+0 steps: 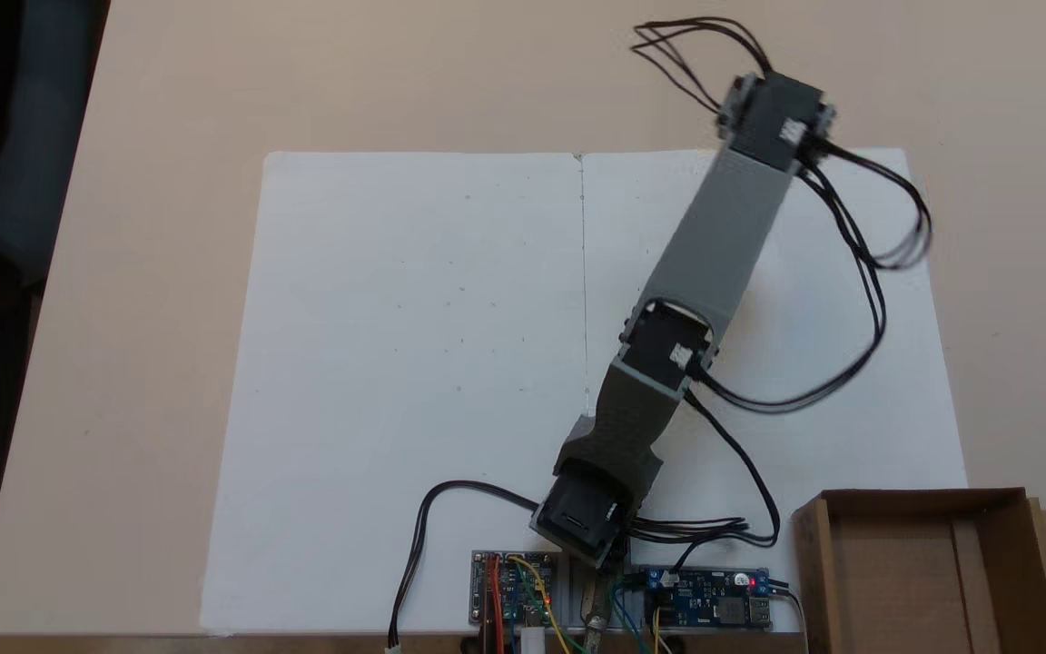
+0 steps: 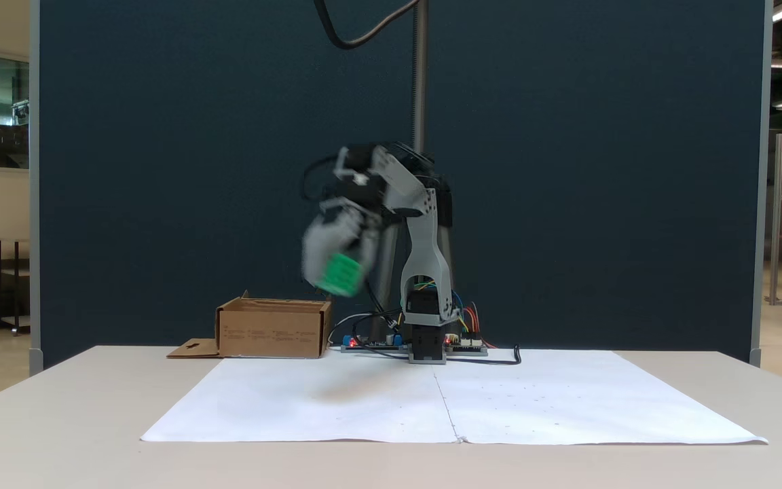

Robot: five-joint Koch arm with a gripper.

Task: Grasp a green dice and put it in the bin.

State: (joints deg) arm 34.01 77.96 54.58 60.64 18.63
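In the fixed view from the front, we start at the left with the bin [image 2: 272, 330], a shallow brown cardboard box standing on the far left corner of the white paper sheets [image 2: 452, 397]. Its flap with the cutout lies flat on the desk, sticking out to the left. Just right of the bin and higher up, we see the gripper [image 2: 337, 268], motion-blurred, raised well above the desk. Its fingers are closed around the green dice [image 2: 339, 274], which shows as a bright green block at the lower end of the blurred grey fingers. The dice hangs in the air near the bin's right wall, above it in height, and a soft shadow lies on the paper below. Further right the grey arm [image 2: 425, 231] rises from its base at the far edge of the paper, with small circuit boards [image 2: 462, 345] and coloured wires beside the base. A dark blue partition stands behind everything.

In the fixed view from above, the two paper sheets [image 1: 396, 363] meet at a seam in the middle. The arm [image 1: 714, 245] stretches from its base at the bottom centre up toward the top right, with black cables looping off it. The circuit boards [image 1: 705, 599] sit along the bottom edge. At the bottom right corner we see the bin [image 1: 895, 581] from above, its inside bare, with the flap on its right side.
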